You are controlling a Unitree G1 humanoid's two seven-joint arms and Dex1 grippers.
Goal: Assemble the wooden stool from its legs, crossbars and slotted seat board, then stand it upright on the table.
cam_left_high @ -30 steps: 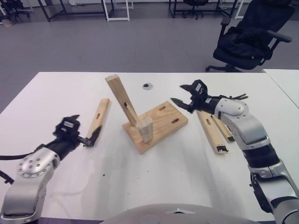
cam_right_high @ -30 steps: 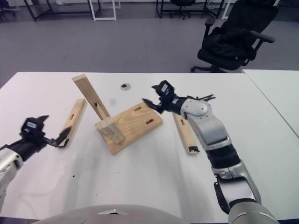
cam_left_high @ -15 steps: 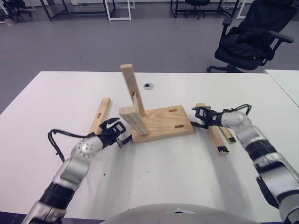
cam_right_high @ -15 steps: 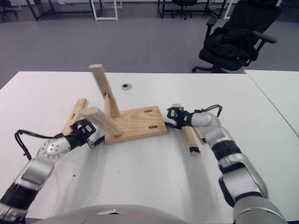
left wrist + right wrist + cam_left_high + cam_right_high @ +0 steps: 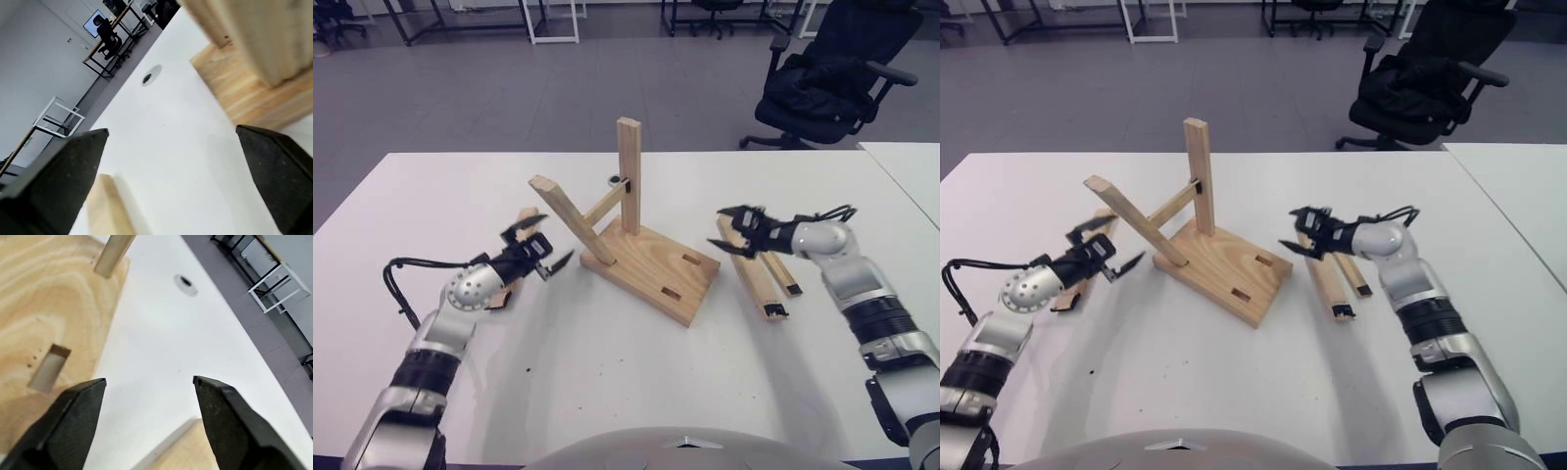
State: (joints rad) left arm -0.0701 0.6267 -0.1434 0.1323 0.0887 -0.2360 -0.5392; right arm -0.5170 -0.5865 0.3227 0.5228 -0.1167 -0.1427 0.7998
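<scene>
Head camera: board (image 5: 656,269) lies flat mid-table with two legs (image 5: 628,176) slotted in. Left gripper (image 5: 546,247) and right gripper (image 5: 729,233) flank it, fingers apart. Left wrist: spread fingers (image 5: 54,171), board ahead. Right wrist: spread fingers beside a slot (image 5: 49,367).

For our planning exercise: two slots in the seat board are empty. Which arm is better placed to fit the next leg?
Probably the right: its open pincer hangs by the loose legs, and the empty slots lie on that side of the seat board.
</scene>
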